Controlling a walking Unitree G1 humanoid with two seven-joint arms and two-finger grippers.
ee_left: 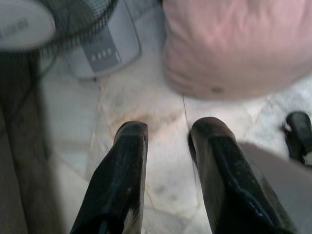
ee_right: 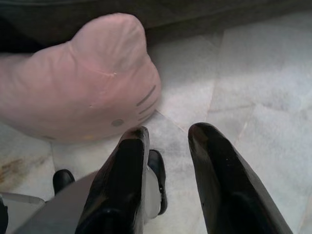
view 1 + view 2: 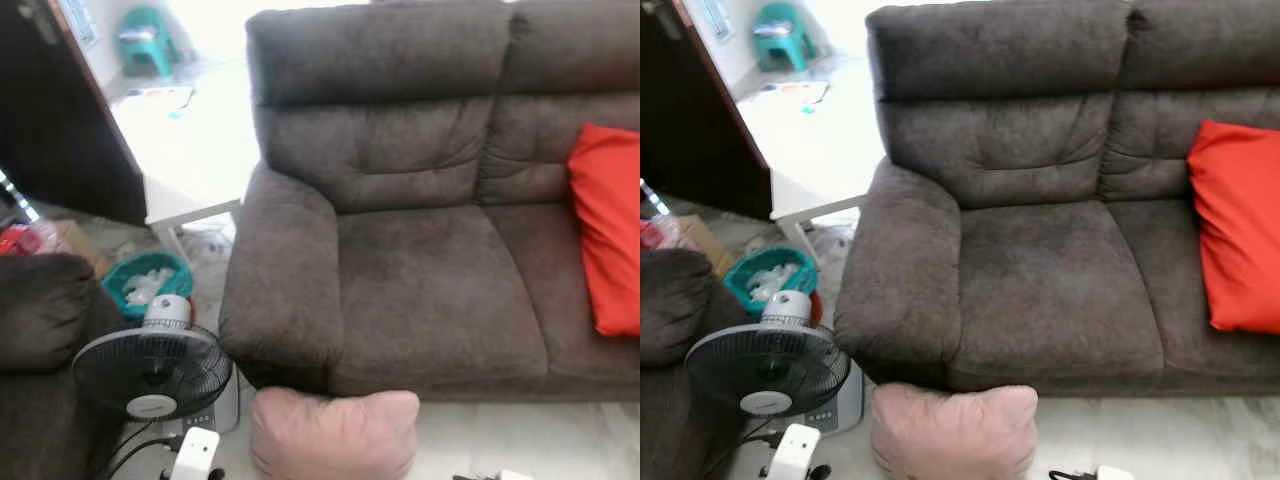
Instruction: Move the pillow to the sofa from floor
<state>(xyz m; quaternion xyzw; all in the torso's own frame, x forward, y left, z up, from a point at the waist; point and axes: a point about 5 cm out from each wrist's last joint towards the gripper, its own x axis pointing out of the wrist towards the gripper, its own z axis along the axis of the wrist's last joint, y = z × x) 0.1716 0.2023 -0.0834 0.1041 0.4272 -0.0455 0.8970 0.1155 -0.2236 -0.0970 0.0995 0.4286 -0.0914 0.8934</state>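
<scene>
Fingers: left gripper [image 1: 168,141] parted at a moderate gap, holding nothing, tips low over the floor [image 1: 146,161] just short of the pillow. Right gripper [image 2: 168,141] likewise parted and empty, tips near the pillow's other end.

Pillow [image 3: 335,432]: pale pink, soft plush, rounded and plump, with stitched whisker marks and an ear-like bump in the right wrist view. Lies on the floor against the front base of the sofa, below the left seat and armrest corner. Not yet grasped.

Sofa [image 3: 420,290]: dark brown suede-like fabric, deep padded cushions, fat rolled armrest at its left end. Left seat bare; a red cushion [image 3: 608,225], smooth and rectangular, leans at the right end of the seat.

Floor: pale marbled tile, glossy, stained in one patch.

Fan [image 3: 152,372]: black wire cage, white hub, grey base, standing just beside the pillow's left end, cable trailing.

Further out: green basket [image 3: 147,281] of white scraps; second brown armchair at the left edge.

Risks, as judged: the plump, yielding pillow may squeeze out of a two-sided pinch if the fingers bite only loose fabric. The left arm, working close to the fan, may knock it or snag the cable. A low lift may catch the pillow on the seat's front edge.
</scene>
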